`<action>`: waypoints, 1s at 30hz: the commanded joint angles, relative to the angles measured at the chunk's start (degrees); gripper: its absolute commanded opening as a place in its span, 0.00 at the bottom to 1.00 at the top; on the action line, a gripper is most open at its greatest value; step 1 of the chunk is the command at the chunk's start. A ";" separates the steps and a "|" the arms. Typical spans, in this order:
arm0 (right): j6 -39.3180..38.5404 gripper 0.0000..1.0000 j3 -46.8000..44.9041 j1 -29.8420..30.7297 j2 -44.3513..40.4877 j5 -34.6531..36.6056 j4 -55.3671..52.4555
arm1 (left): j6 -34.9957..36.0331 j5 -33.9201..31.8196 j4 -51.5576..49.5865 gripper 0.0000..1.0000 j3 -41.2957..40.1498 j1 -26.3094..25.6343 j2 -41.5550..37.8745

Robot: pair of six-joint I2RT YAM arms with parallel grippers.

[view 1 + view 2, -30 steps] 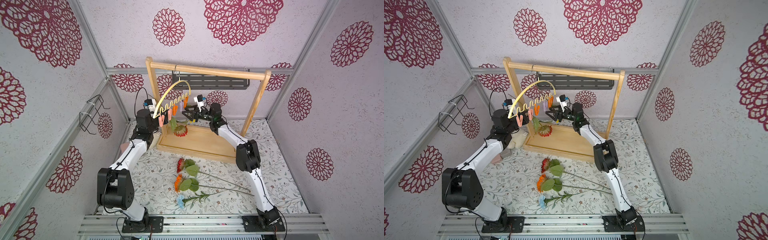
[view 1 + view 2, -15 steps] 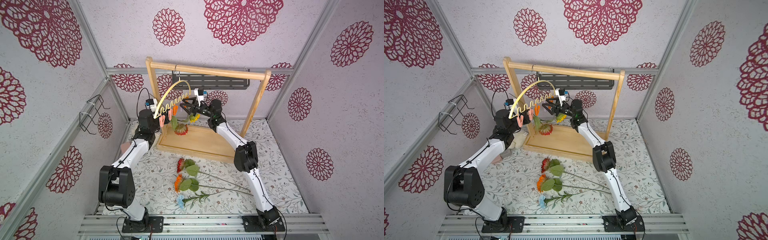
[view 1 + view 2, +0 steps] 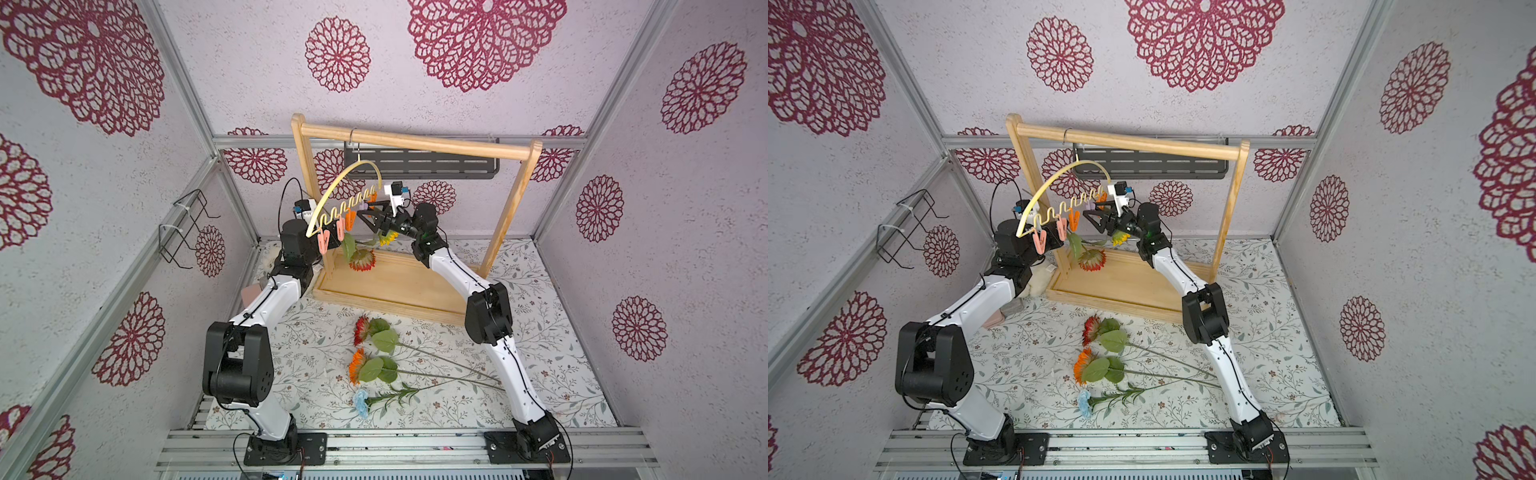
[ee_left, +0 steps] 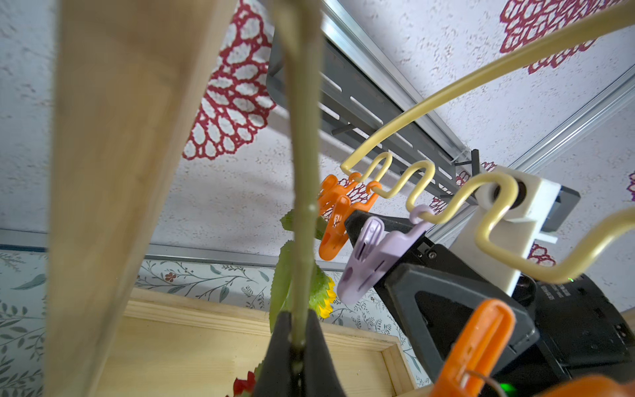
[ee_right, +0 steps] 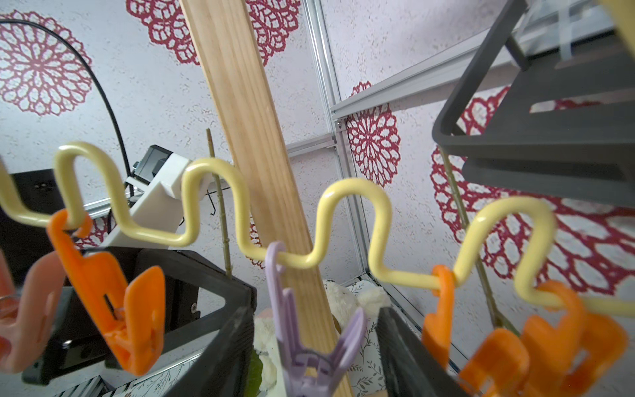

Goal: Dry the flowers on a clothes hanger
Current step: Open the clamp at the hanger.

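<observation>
Right gripper [image 3: 368, 220] moved toward clothes hanger [image 5: 213, 166] above floral tabletop [image 3: 311, 361] (maroon-patterned walls [image 3: 249, 62]).

Pale yellow clothes hanger [image 5: 357, 188] carries orange, pink and lilac clothespins [image 5: 103, 292]; walls [image 3: 249, 62] bear maroon floral medallions.

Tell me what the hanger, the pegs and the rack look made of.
Hanger: probably plastic-coated wire; a smooth, glossy pale-yellow rod bent in even waves.
Pegs: moulded plastic, fairly matt; solid lilac, orange and pink with rounded edges.
Rack: light wood, possibly unvarnished; straight grain lines run along the post.
</observation>
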 commanded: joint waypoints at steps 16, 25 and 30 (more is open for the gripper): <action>1.33 0.41 4.11 0.32 0.53 0.84 5.08 | 1.33 -0.16 2.33 0.00 0.92 -0.04 -0.40; 0.62 0.35 4.11 0.32 -0.40 0.95 4.63 | 1.42 0.17 2.21 0.00 0.82 0.02 -0.82; 0.81 0.28 4.07 0.33 -0.81 -0.03 4.45 | 1.28 0.30 2.30 0.00 0.64 0.03 -0.99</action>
